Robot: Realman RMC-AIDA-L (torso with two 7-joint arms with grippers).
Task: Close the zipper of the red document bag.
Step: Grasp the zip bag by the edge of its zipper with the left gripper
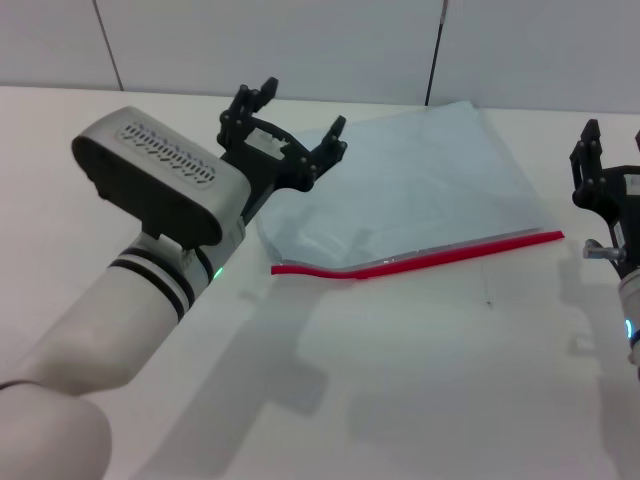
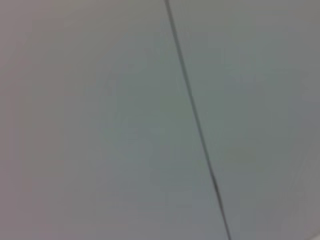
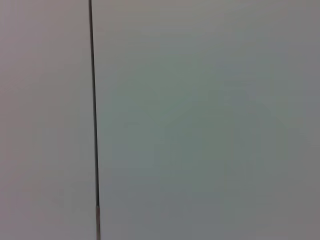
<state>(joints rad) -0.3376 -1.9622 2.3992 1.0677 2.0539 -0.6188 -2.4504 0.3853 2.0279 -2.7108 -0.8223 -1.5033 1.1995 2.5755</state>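
One red document bag [image 1: 415, 190] with one zipper [image 1: 420, 259] lies on my bench [image 1: 400, 380]; my left claw [image 1: 290, 125] gapes empty above it, my right claw [image 1: 600, 160] partly open and empty.

Even, bright overhead light; soft shadows fall on the table [image 1: 420, 400] toward its near edge. Both wrist views show a plain grey wall with a dark seam.
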